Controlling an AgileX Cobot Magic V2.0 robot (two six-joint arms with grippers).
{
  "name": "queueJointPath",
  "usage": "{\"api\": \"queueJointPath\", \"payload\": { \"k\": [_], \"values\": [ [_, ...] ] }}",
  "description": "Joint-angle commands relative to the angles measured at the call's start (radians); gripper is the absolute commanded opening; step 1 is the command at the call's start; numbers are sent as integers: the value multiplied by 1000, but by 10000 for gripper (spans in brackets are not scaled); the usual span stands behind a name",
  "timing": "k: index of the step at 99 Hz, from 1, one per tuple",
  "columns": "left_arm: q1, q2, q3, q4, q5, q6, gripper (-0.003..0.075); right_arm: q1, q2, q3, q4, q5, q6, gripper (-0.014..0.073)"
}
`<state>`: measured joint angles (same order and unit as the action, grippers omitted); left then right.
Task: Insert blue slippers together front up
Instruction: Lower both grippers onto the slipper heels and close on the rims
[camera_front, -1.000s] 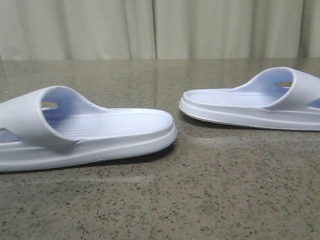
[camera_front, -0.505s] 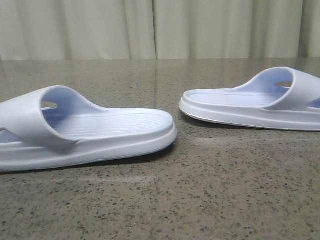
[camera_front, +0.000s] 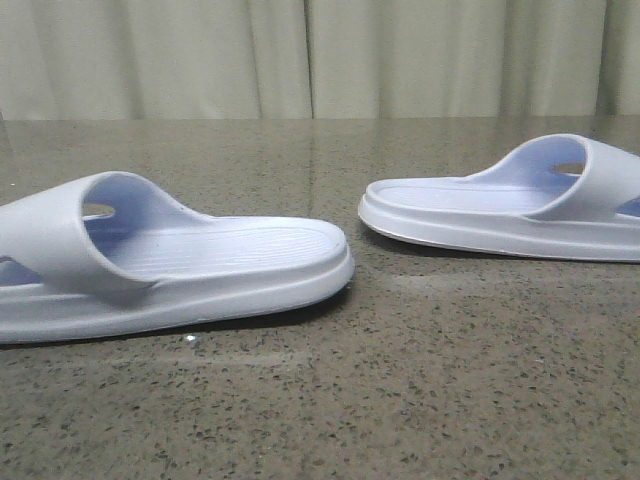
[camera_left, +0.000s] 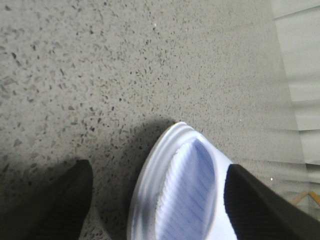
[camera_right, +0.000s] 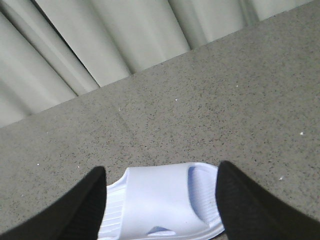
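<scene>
With both grippers spread wide, you have each of the 2 slippers between open jaws: left gripper (camera_left: 155, 200) straddles the left slipper (camera_left: 180, 195), right gripper (camera_right: 160, 200) the right slipper (camera_right: 162, 202), ready for grasping.

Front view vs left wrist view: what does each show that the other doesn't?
Front only: both slippers, the left slipper and the right slipper, lying apart on the table, soles down, straps visible; no claw in sight.

Left wrist only: the left claw, open, its dark fingers either side of one slipper's end; contact is not clear.

Both: a pale ribbed footbed, the speckled tabletop, and the curtain behind.
</scene>
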<state>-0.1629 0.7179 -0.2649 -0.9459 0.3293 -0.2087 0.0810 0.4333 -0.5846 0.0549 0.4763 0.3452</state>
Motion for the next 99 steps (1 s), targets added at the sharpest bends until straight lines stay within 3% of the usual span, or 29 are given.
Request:
{"api": "queueJointPath", "payload": {
  "k": [1, 40, 67, 99],
  "values": [
    [6, 16, -26, -31, -28, 3, 496, -5, 16, -35, -4, -97, -4, 404],
    [6, 75, -35, -44, 4, 49, 496, -5, 23, -35, -4, -110, -4, 404],
    [6, 100, -35, -142, 25, 160, 496, -5, 23, -35, -4, -110, -4, 404],
    [6, 100, -35, -179, 67, 194, 496, -5, 23, -35, -4, -110, -4, 404]
  ]
}}
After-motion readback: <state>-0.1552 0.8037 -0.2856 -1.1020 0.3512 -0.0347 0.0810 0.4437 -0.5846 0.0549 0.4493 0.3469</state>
